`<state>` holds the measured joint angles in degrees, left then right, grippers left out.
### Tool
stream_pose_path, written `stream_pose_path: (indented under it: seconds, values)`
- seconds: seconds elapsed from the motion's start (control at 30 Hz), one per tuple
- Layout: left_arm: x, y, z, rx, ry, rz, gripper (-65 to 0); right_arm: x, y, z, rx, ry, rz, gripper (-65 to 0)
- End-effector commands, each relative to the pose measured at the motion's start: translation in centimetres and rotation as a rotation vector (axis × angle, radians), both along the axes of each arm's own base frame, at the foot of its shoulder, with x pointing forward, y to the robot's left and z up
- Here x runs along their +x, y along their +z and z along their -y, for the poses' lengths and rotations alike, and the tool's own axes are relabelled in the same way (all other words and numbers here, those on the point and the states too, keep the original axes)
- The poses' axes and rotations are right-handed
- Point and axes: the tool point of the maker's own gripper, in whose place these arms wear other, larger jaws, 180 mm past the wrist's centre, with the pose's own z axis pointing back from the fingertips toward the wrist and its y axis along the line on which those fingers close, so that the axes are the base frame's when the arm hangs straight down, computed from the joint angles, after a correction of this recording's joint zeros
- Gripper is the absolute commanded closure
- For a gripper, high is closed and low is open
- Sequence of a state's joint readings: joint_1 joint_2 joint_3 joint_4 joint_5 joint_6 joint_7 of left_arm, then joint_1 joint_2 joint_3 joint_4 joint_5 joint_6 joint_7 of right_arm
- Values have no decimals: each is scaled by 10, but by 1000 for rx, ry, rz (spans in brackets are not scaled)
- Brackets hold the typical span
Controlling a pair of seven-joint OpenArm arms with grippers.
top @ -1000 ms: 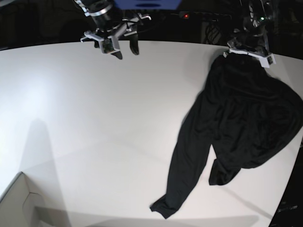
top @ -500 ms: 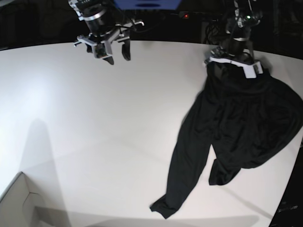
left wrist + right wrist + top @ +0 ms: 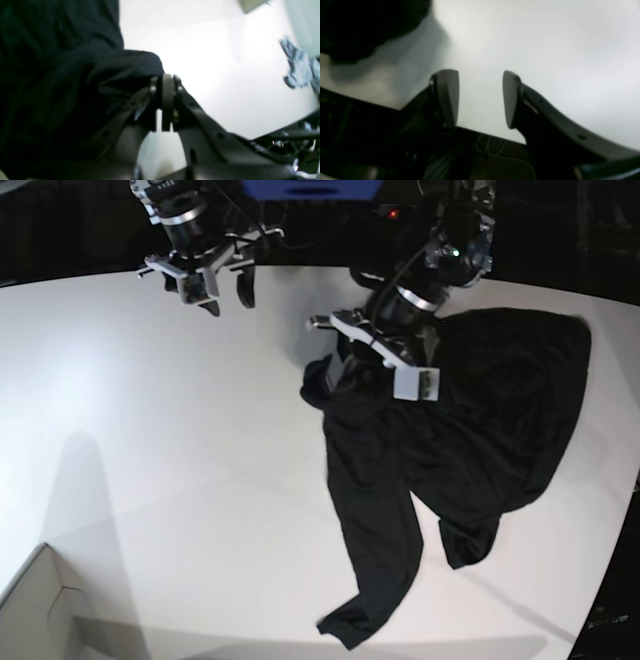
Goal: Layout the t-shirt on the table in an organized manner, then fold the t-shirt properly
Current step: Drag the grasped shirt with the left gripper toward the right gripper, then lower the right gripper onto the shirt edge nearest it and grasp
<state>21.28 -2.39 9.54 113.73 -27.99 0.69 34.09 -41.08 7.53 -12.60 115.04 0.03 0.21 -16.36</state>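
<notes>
1. At the near left corner of the base view sat a bit of a white box, on the big white bench.
2. At the far left of that view, the right gripper hung just over the far part of the bench. Its two fingers were apart, and nothing was between them.
3. The right wrist view showed the same thing: two grey fingertips with a clear gap, and bare white bench under them.
4. A dark blurry shape filled the top left corner of that view. I could not tell what it was.
5. Near the middle of the base view, the left gripper was closed on a bunched edge of the t-shirt.
6. In the left wrist view, the left gripper had its fingers pressed together, with black cloth of the t-shirt caught at the tips.
7. The t-shirt lay on the right half of the bench, crumpled and not flat.
8. One long sleeve ran toward the near edge of the bench. Another shorter piece hung down just to its right.
9. The wide part of the t-shirt spread toward the bench's right edge.
</notes>
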Motion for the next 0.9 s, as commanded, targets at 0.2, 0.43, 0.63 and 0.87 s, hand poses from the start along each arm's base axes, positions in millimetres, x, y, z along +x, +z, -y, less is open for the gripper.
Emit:
stream_pose_path:
  seconds: [0.2,0.43,0.63,0.87]
  values:
    - [26,58,51,-33,-181,206,-5,2,9,-1,9,2,34,-288]
    - [18,49,58,-39,-200,175,-191,2,9,-1,9,2,34,-288]
    - [14,46,56,-35,-203,166,-467,3,9,-1,9,2,36,-288]
    - [-3,11,19,80,-201,93,-476,2,5,-1,3,2,10,-288]
